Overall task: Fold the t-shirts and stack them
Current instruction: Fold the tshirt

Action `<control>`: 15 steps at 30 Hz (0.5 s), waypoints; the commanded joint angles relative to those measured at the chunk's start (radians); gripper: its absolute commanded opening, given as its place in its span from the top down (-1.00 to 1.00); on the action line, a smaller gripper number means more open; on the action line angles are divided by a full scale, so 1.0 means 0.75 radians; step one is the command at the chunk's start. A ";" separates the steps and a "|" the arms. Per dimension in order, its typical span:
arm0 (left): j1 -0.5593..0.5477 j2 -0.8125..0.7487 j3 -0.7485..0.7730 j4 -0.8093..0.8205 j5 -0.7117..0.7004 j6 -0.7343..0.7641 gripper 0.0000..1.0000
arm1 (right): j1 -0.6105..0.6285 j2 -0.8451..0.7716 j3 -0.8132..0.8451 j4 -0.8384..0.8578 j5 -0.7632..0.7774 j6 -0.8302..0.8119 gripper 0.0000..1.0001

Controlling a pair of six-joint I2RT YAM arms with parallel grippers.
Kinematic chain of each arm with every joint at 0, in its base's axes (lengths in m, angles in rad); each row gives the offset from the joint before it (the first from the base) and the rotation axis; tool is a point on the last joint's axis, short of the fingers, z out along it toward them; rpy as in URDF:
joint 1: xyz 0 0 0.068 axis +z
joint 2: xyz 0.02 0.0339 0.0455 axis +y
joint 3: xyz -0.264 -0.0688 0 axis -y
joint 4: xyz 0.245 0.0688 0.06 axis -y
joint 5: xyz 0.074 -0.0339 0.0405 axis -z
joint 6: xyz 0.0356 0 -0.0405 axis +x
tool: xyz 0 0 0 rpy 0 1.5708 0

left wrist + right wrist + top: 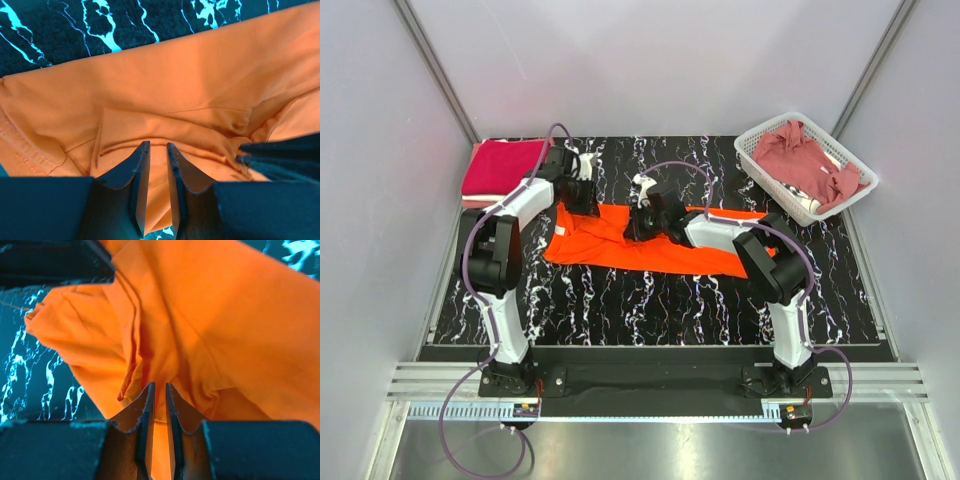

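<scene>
The bright orange t-shirt point(610, 248) lies crumpled across the middle of the black marbled table. My left gripper point(583, 196) is at its back left edge, my right gripper point(642, 222) at its back middle. In the left wrist view the left gripper point(158, 145) is part open over a fold of the orange t-shirt point(200, 75). In the right wrist view the right gripper point(159, 385) is shut on a bunched ridge of the orange t-shirt point(225, 325). A folded crimson-magenta t-shirt point(502, 167) lies at the back left. A dusty rose t-shirt point(802, 158) lies in the basket.
The white lattice basket point(767, 178) stands at the back right corner. The black marbled table point(650, 310) shows bare in front of the orange shirt. Grey walls close in the left, right and back. The arm bases stand at the near edge.
</scene>
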State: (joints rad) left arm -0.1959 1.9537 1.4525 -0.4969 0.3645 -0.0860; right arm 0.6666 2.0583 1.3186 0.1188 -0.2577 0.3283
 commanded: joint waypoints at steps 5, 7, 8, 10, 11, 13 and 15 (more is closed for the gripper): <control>-0.023 -0.012 0.002 0.059 -0.010 -0.063 0.50 | 0.087 -0.061 -0.032 0.020 -0.043 -0.078 0.61; -0.031 0.001 0.008 0.057 -0.001 -0.069 0.50 | 0.087 -0.057 -0.034 0.015 -0.041 -0.088 0.62; -0.033 0.007 0.008 0.057 -0.001 -0.073 0.50 | 0.087 -0.057 -0.030 0.005 -0.041 -0.090 0.62; -0.035 0.007 0.000 0.045 0.005 -0.084 0.51 | 0.089 -0.041 -0.011 -0.011 -0.039 -0.094 0.62; -0.039 -0.001 -0.008 0.043 0.005 -0.086 0.51 | 0.087 -0.036 -0.007 -0.021 -0.041 -0.094 0.62; -0.044 -0.016 -0.038 0.027 -0.030 -0.088 0.51 | 0.085 -0.036 -0.009 -0.021 -0.031 -0.094 0.63; -0.044 -0.030 -0.067 0.000 -0.105 -0.094 0.51 | 0.087 -0.042 -0.020 -0.021 -0.004 -0.090 0.63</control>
State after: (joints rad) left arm -0.2253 1.9537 1.4288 -0.4850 0.3458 -0.1394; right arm 0.7315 2.0583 1.2972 0.1055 -0.2783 0.2798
